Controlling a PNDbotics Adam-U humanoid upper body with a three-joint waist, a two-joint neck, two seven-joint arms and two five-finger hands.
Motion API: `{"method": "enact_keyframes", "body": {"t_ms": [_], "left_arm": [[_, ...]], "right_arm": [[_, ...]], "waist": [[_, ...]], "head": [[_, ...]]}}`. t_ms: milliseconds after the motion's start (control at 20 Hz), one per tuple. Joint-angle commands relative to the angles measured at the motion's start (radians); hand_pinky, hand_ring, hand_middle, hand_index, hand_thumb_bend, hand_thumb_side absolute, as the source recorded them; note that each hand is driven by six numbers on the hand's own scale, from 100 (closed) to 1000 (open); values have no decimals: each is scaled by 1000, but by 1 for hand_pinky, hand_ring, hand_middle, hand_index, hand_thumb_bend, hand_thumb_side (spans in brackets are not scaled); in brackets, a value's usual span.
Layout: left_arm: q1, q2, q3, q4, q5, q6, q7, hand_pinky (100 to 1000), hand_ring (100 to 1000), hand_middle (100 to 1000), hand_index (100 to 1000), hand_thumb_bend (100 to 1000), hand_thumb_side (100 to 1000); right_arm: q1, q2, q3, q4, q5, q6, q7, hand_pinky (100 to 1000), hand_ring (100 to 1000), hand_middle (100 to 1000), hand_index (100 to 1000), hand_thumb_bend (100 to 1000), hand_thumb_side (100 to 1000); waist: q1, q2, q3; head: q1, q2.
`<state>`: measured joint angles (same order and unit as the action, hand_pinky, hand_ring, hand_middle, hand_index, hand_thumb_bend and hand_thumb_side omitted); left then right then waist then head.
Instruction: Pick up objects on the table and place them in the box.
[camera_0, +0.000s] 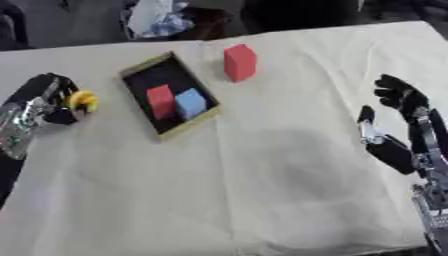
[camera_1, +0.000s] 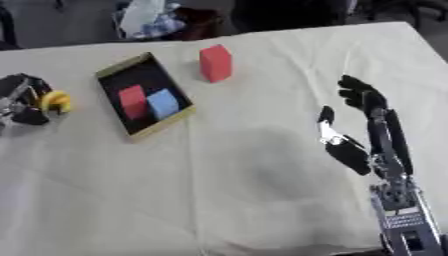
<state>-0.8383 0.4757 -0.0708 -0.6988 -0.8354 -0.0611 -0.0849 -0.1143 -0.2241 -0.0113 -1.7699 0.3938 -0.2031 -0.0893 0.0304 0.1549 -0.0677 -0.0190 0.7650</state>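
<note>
Box (camera_0: 139, 69): holds red and blue blocks. Left hand (camera_0: 48, 100), beside it, fingers curled round yellow object (camera_0: 83, 100); carry clear over the rim before release. Right hand (camera_0: 398, 127) open, idle.

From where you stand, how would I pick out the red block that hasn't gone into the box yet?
Find the shallow black box with a tan rim near the middle of the cloth-covered table. Just beyond its far right corner stands a red block, alone on the cloth. Unlike the smaller red block and the blue block inside the box, it sits outside.
</note>
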Motion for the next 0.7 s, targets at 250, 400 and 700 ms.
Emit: {"method": "enact_keyframes", "body": {"t_ms": [250, 400, 700], "left_arm": [[-57, 75, -13, -115, 41, -5, -30, 537, 413, 429, 573, 168, 100], [-80, 65, -19, -122, 40, 3, -32, 546, 424, 439, 584, 200, 100], [-118, 4, -33, -85, -6, -13, -27, 573, 450, 462, 608, 211, 100]], "right_arm": [[-10, -8, -2, -11, -4, -2, -3, 823, 821, 810, 898, 100, 224], [-11, -6, 0, -11, -5, -3, -1, 823, 821, 810, 898, 100, 227], [-14, -6, 6, -10, -8, -5, 4, 823, 821, 810, 898, 100, 226]], "waist": [[-7, -15, 1], [-7, -17, -5], [-6, -15, -29]], "head": [[-3, 5], [-1, 5], [11, 5]]}}
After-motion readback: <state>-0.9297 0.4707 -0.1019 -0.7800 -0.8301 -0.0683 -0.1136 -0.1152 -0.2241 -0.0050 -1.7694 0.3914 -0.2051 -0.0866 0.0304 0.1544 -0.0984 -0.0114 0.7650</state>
